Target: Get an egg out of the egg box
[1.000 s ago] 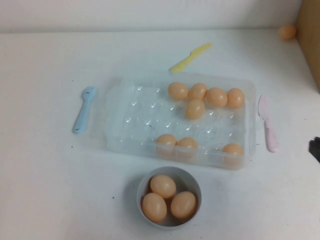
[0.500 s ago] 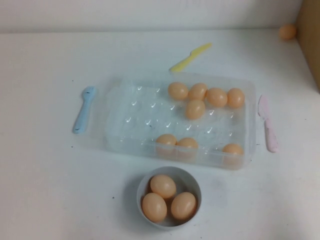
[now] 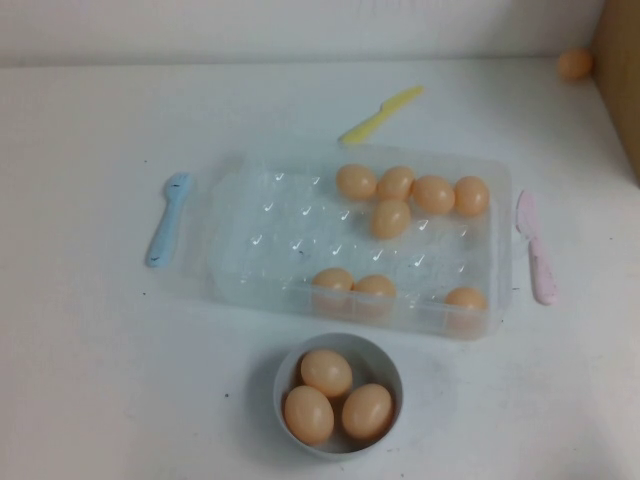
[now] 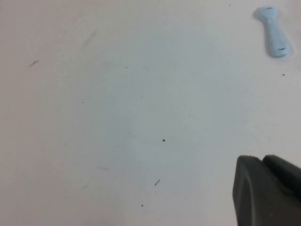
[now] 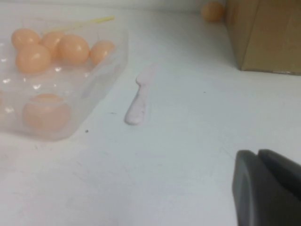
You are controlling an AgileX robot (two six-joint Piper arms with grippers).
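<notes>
The clear plastic egg box [image 3: 250,250] lies in the middle of the table. It holds several peach-tan eggs: a cluster at its back right [image 3: 390,218] and a few along its front wall [image 3: 333,280]. Neither gripper shows in the high view. My right gripper [image 5: 257,151] is shut and empty, low over bare table to the right of the egg box [image 5: 101,75], whose eggs [image 5: 33,57] show through the wall. My left gripper [image 4: 262,157] is shut and empty over bare table to the left of the box.
A grey bowl [image 3: 385,355] with three eggs [image 3: 326,372] stands in front of the box. A blue utensil [image 3: 167,218] lies left of it, a yellow knife [image 3: 380,113] behind, a pink knife [image 3: 535,247] on its right. A loose egg [image 3: 574,64] and a cardboard box [image 3: 622,70] are far right.
A dark tip of my right gripper showed at the right edge of the high view one second ago and has left that view. Nothing else moved.
</notes>
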